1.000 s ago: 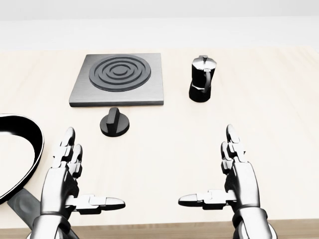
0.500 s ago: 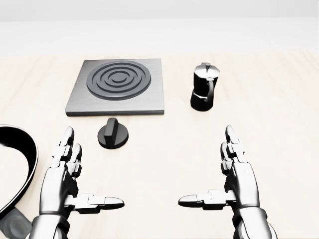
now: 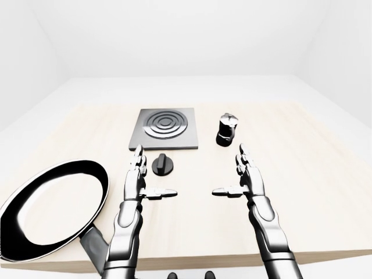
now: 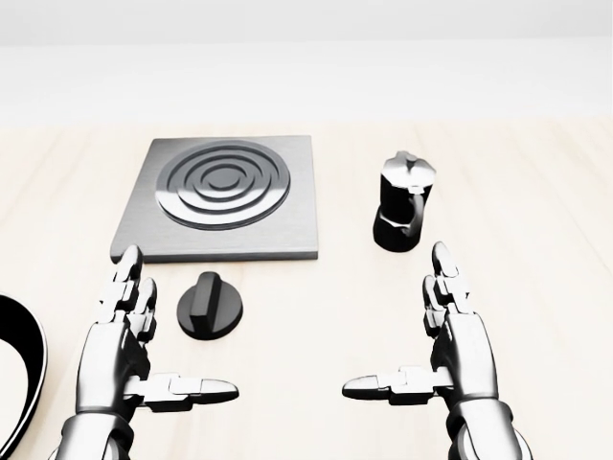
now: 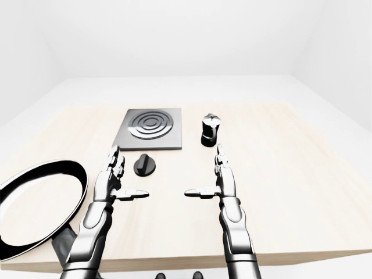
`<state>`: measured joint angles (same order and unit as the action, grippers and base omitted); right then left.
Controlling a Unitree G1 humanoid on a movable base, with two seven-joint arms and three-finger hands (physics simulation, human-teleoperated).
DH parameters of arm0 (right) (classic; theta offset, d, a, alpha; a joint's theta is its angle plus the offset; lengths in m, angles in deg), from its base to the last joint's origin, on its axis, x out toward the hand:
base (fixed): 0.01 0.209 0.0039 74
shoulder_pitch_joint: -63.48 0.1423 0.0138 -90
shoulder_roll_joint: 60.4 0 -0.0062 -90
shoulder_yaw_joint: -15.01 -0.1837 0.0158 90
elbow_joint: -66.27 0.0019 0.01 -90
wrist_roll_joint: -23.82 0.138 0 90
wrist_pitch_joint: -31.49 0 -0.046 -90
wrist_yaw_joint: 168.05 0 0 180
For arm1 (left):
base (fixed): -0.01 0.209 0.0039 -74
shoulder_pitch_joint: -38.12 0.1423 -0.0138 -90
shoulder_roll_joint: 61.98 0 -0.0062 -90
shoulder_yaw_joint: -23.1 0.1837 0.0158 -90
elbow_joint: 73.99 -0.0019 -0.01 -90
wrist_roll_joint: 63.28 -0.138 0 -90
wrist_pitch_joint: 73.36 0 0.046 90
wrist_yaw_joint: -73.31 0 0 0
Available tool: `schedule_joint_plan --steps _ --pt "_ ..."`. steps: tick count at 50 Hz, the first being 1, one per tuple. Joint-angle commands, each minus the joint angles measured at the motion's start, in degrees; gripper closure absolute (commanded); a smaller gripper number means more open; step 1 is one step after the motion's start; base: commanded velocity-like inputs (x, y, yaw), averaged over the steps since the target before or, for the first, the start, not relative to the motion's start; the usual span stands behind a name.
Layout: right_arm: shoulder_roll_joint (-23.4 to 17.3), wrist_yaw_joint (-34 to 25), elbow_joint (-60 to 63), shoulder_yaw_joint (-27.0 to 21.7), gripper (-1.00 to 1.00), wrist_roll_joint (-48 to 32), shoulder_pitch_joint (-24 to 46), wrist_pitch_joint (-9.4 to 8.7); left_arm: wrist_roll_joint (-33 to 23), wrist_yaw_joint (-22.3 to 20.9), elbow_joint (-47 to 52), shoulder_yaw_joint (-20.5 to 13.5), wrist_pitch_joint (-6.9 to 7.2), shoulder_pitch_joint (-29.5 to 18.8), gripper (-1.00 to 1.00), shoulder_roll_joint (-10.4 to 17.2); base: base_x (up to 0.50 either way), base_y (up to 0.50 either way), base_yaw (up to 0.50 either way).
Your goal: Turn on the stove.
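Observation:
A grey square stove plate [image 4: 222, 196] with a dark ringed burner lies on the wooden table in the upper middle of the head view. Its round black knob [image 4: 210, 307] sits just below the plate. My left hand [image 4: 144, 355] is open, fingers straight and thumb out, just left of and below the knob, not touching it. My right hand [image 4: 431, 359] is open the same way, lower right, apart from everything.
A black moka pot [image 4: 403, 202] stands right of the stove plate, above my right hand. A black frying pan [image 3: 52, 206] lies at the left; its rim shows at the head view's left edge [image 4: 29, 369]. The table's near edge [image 3: 192, 261] runs below my forearms.
The camera has moved toward the table: stove, knob and pot have slid down and grown larger, and the pan has slipped further left. Both hands keep the same open pose.

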<state>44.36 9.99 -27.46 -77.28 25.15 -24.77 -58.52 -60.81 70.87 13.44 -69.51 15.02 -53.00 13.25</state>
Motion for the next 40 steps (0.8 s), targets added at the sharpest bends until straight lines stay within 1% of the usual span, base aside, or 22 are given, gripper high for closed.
schedule_joint_plan --steps 1,13,17,18,19,21,24,25,26,30,31,32,33,34,35,37,40 --pt "0.0 0.0 -0.1 0.0 -1.00 -0.1 0.1 -0.06 0.0 0.0 -0.2 -0.1 0.02 -0.1 -1.00 0.0 0.27 0.00 0.00" --pt "0.0 0.0 -0.6 0.0 -1.00 -0.1 0.3 0.04 0.0 0.1 -0.4 -0.1 -0.03 -0.2 -1.00 0.0 0.26 0.00 0.00" --pt "0.0 -0.1 -0.6 0.1 -1.00 -0.2 0.3 -0.05 0.1 0.1 -0.7 -0.2 -0.15 -0.4 -1.00 0.1 0.03 0.00 0.00" --pt "0.0 -0.1 -0.8 0.1 -1.00 -0.2 0.3 0.02 0.1 0.1 -0.7 -0.2 -0.02 -0.4 -1.00 0.1 0.00 0.00 0.00" --pt "0.0 -0.2 -0.6 0.1 -1.00 -0.2 0.3 -0.28 0.1 0.1 -0.8 -0.2 0.05 -0.5 -1.00 0.1 0.00 0.00 0.00" --pt "0.0 -0.2 -0.9 0.1 -1.00 -0.2 0.4 -0.04 0.2 0.1 -1.0 -0.3 -0.05 -0.5 -1.00 0.1 0.00 0.00 0.00" --pt "0.0 -0.2 -0.7 0.1 -1.00 -0.1 0.4 -0.32 0.2 0.1 -1.2 -0.2 0.07 -0.6 -1.00 0.1 0.00 0.00 0.00" --pt "0.0 -0.3 -0.9 0.1 -1.00 -0.1 0.4 -0.17 0.1 0.1 -1.3 -0.2 0.13 -0.7 -1.00 0.1 0.00 0.00 0.00" --pt "0.0 -0.3 -0.8 0.1 -1.00 -0.1 0.3 -0.30 0.3 0.1 -1.0 -0.2 0.93 -0.8 -1.00 0.1 0.00 0.00 0.00" --pt "0.0 -0.4 -1.0 0.0 -1.00 0.0 0.4 -0.25 0.9 0.0 -2.2 -0.6 1.32 -1.8 -1.00 0.3 0.00 0.00 0.00" --pt "0.0 -0.4 -1.0 0.1 -1.00 0.0 0.4 -0.25 1.2 0.0 -2.6 -0.8 1.79 -2.1 -1.00 0.3 0.00 0.00 0.00" --pt "0.0 -0.3 -0.5 0.1 -1.00 0.0 0.2 -0.67 1.9 -0.3 -3.0 -0.9 2.65 -2.6 -1.00 0.4 0.00 0.00 0.00" --pt "0.0 -0.3 -0.4 0.1 -1.00 0.0 0.2 -0.70 2.0 -0.3 -3.0 -0.9 2.70 -2.7 -1.00 0.4 0.00 0.00 0.00" --pt "0.0 -0.4 -0.9 0.0 -1.00 0.0 0.4 -0.46 3.9 -0.5 -3.4 -1.8 4.64 -3.6 -1.00 0.4 0.00 0.00 0.00" --pt "0.0 -0.4 -1.0 0.0 -1.00 0.0 0.4 -0.42 3.8 -0.3 -3.9 -1.9 4.22 -4.2 -1.00 0.8 0.00 0.00 0.00" --pt "0.0 -0.4 -1.1 0.0 -1.00 0.1 0.5 -0.50 4.2 -0.1 -4.8 -2.2 4.22 -4.9 -1.00 1.0 0.00 0.00 0.00" --pt "0.0 -0.4 -1.1 0.0 -1.00 0.2 0.5 -0.68 4.5 -0.1 -7.1 -2.1 3.63 -5.7 -1.00 1.1 0.00 0.00 0.00"
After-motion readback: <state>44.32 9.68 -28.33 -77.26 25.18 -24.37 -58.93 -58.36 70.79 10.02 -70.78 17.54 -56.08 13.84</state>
